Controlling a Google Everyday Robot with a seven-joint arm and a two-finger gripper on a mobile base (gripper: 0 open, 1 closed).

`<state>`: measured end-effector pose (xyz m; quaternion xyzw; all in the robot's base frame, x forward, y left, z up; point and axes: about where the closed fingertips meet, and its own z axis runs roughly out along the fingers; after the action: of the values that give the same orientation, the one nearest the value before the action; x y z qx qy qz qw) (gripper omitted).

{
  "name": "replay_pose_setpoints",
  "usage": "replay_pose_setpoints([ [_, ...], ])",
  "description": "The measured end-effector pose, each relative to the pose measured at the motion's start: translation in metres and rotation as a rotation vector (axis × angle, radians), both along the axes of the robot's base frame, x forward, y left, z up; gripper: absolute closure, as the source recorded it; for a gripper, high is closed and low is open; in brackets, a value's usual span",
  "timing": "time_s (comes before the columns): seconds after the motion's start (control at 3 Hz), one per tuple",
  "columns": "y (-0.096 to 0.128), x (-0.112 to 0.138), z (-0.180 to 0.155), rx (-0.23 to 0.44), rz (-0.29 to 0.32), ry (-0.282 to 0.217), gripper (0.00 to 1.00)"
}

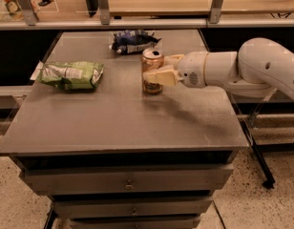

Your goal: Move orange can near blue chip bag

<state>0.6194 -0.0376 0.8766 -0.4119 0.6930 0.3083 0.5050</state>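
Note:
The orange can (151, 63) stands upright on the grey table (123, 118), right of its middle. The blue chip bag (131, 40) lies at the table's far edge, just behind and left of the can. My gripper (158, 67) reaches in from the right at can height. Its near finger (162, 76) lies across the can's front and its far finger (175, 58) sits behind the can's right side. The jaws are closing around the can, which rests on the table.
A light green chip bag (71, 74) lies on the table's left side. A shelf rail with posts (104, 13) runs behind the table. Drawers (128, 182) sit below the table's front edge.

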Motion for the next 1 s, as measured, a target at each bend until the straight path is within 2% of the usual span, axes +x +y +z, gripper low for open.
replay_pose_setpoints([
  [0.33, 0.003, 0.004, 0.003, -0.016, -0.010, -0.015, 0.87],
  [0.67, 0.007, 0.008, 0.008, -0.004, -0.006, -0.024, 1.00],
  [1.0, 0.024, 0.015, 0.021, 0.020, 0.006, -0.043, 1.00],
])
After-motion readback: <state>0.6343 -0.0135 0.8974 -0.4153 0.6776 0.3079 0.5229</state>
